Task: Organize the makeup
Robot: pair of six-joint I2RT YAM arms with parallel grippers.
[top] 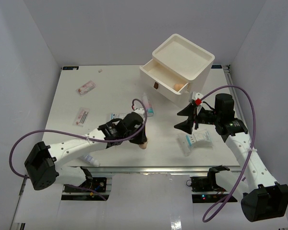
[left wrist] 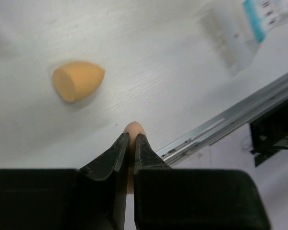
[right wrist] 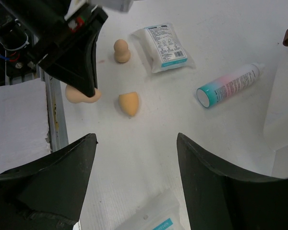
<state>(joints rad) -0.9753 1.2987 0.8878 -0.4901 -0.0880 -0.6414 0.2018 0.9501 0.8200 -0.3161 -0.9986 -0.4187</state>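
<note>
My left gripper (left wrist: 132,137) is shut on a pale tan sponge (left wrist: 133,128), whose tip pokes out past the fingertips just above the table near the front edge (top: 143,143). An orange sponge (left wrist: 78,80) lies beside it on the table. My right gripper (right wrist: 136,143) hangs open and empty over the table, right of centre (top: 185,120). Below it in the right wrist view lie the orange sponge (right wrist: 128,103), a gourd-shaped sponge (right wrist: 121,50), a teal-printed packet (right wrist: 165,45) and the teal-capped bottle (right wrist: 230,85). Another sponge (top: 179,86) sits in the open drawer.
The white drawer box (top: 182,62) stands at the back right, one drawer pulled out. A packet (top: 196,142) lies under my right arm. Two pinkish sachets (top: 85,87) (top: 81,116) lie on the left, and a small tube (top: 91,159) sits at the front edge.
</note>
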